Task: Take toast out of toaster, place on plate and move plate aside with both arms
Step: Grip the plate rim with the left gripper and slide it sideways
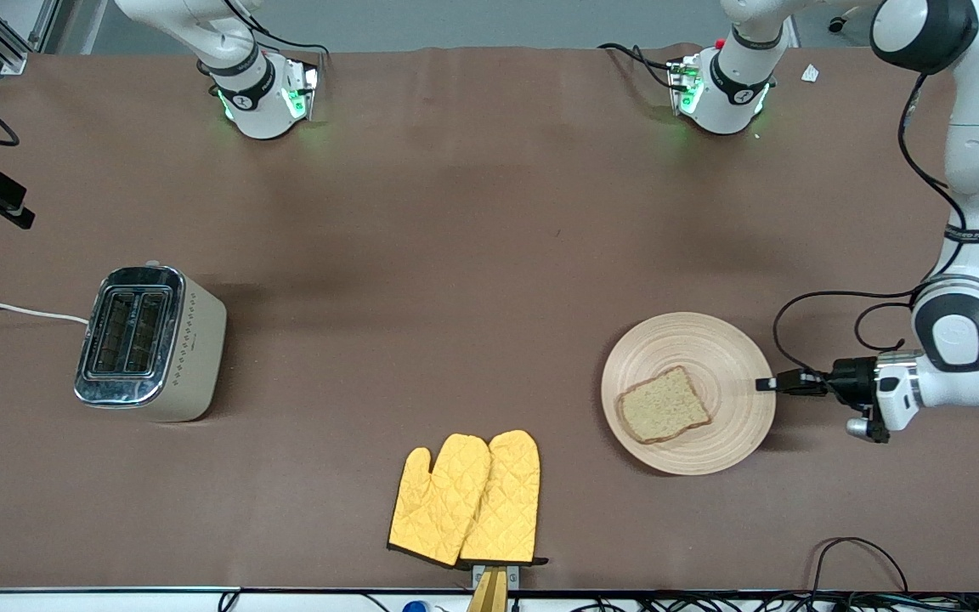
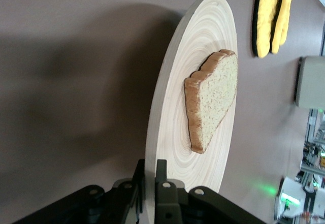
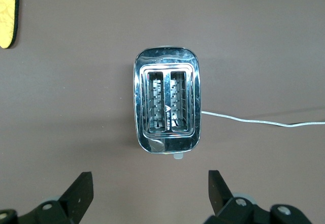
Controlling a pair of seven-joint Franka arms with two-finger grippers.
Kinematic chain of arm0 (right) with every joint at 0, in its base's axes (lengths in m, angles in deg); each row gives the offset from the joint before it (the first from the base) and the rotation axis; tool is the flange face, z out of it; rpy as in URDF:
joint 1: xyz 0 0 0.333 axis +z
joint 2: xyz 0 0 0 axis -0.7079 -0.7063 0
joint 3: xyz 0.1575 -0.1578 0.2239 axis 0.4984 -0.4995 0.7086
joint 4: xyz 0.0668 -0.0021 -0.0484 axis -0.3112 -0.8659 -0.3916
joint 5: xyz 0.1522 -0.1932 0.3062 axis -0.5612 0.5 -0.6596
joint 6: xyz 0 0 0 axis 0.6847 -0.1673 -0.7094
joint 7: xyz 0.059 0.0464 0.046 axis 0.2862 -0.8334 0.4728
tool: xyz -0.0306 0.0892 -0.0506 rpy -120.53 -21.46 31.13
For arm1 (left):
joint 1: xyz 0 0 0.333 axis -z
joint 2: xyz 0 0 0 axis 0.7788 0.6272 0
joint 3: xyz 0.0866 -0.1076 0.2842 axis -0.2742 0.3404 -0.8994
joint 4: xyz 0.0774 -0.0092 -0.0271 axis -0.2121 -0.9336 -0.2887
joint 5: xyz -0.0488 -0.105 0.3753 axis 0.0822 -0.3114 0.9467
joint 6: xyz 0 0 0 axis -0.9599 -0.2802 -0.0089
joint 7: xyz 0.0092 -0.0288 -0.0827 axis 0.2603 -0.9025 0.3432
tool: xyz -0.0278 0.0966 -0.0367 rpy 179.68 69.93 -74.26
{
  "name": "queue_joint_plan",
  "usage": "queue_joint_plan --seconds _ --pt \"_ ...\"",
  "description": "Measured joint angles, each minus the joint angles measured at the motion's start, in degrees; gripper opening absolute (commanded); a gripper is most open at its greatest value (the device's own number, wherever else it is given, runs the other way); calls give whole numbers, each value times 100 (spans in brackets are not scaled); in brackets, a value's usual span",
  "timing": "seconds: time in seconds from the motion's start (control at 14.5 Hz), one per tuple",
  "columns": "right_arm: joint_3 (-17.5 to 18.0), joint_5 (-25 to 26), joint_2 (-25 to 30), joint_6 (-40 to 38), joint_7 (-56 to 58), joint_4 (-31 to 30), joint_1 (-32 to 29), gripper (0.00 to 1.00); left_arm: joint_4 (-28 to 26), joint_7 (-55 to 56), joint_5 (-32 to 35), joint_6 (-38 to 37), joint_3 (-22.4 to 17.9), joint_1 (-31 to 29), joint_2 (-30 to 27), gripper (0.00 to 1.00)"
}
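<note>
Toaster [image 1: 149, 340] toward the right arm's end of the table, both slots empty, white cord [image 1: 14, 310] trailing off the table edge. Right gripper [image 3: 147, 196] high over the toaster, fingers spread to their full width and empty, seen at the far left edge of the front view; right arm waiting. Yellow oven mitts [image 1: 468, 501] near the front edge, between toaster and plate. Plate [image 1: 727, 340] toward the left arm's end of the table, toast [image 1: 664, 405] lying flat on it, off-centre on the part nearer the toaster. Left gripper [image 1: 768, 383] at the plate's rim on the side facing the left arm's end, approaching low and at a slant to the table, fingers [image 2: 162, 181] shut on the rim edge, one above the wood and one below. Plate extending from the fingertips straight toward the toaster end, so the pull outward runs at a slant to the gripper's own axis. Left arm by far the nearer to the plate. Likely step: plate to be drawn aside, toast riding loose.
</note>
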Motion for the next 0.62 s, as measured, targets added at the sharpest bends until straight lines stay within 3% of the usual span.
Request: queue_joint_plan --seconds 0.28,0.48,0.55,0.62 --pt "784 0 0 4 -1 28 -631 100 0 -746 171 -521 2 -560 204 2" --pt "848 -5 0 5 -1 39 -730 100 21 -793 289 -622 13 -666 232 27" --pt "848 -36 -1 14 -1 39 -757 100 27 -793 413 -612 3 -657 233 50" --pt "848 -99 -2 36 -1 38 -783 100 33 -793 537 -587 -21 -641 239 100"
